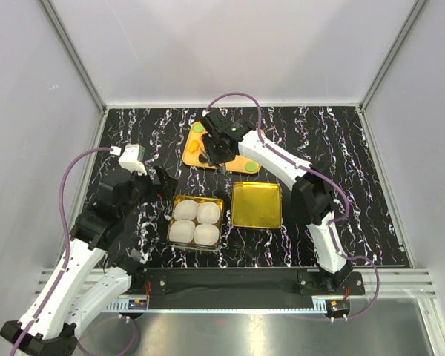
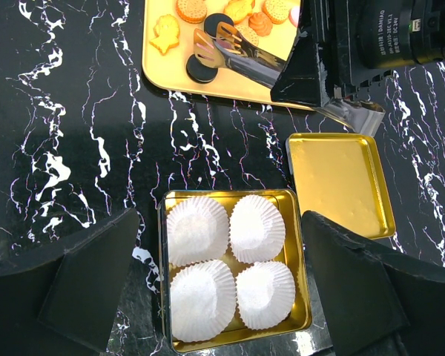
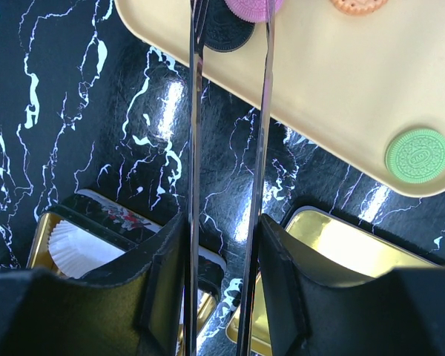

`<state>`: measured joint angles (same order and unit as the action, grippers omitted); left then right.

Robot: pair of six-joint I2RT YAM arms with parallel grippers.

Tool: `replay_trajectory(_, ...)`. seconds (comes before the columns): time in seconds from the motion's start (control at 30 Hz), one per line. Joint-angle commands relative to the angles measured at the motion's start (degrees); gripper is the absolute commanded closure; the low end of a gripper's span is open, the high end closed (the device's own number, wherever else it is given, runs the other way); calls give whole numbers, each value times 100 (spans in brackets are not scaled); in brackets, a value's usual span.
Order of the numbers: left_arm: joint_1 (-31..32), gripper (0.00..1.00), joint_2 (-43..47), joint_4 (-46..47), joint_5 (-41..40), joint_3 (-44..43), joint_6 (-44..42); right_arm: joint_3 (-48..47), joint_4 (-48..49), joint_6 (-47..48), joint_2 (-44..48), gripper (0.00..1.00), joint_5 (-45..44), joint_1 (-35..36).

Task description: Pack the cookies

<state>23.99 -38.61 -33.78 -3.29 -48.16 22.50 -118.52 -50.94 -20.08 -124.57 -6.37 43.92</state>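
Note:
The cookies lie on an orange-yellow tray (image 1: 195, 153): two black ones (image 2: 202, 68), orange ones (image 2: 192, 9) and a yellow flower-shaped one (image 2: 165, 35). In the right wrist view I see a black cookie (image 3: 230, 33), a pink one (image 3: 254, 7) and a green one (image 3: 417, 154). My right gripper (image 3: 222, 274) is shut on metal tongs (image 3: 261, 148). The tong arms are apart, with their tips over a black cookie (image 2: 208, 44). My left gripper (image 2: 222, 285) is open and empty, above a gold tin (image 2: 297, 259) holding several white paper cups (image 2: 198, 230).
The tin's gold lid (image 1: 256, 205) lies flat just right of the tin (image 1: 196, 199), near the tray's front edge. The table is black marble-patterned, with white walls around it. The right arm (image 1: 282, 159) stretches over the lid's far side.

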Motion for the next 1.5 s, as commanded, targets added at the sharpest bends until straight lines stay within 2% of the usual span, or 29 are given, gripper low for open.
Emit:
replay_trajectory(0.0,-26,1,38,196,65,-35,9,-128,40,109,12,52,-48,2)
replay_trajectory(0.47,-26,1,91,205,65,-27,9,-180,14,118,-67,53,-224,2)
replay_trajectory(0.67,-26,1,91,205,74,-27,9,-189,-13,100,-76,57,-233,-6)
replay_trajectory(0.83,-26,1,99,196,83,-27,9,-215,-13,109,-58,47,-136,-6)
replay_trajectory(1.0,-26,1,99,196,83,-18,9,-233,-48,135,-102,45,-198,-15)
replay_trajectory(1.47,-17,1,126,196,74,-27,9,-66,14,57,73,59,-224,-165)
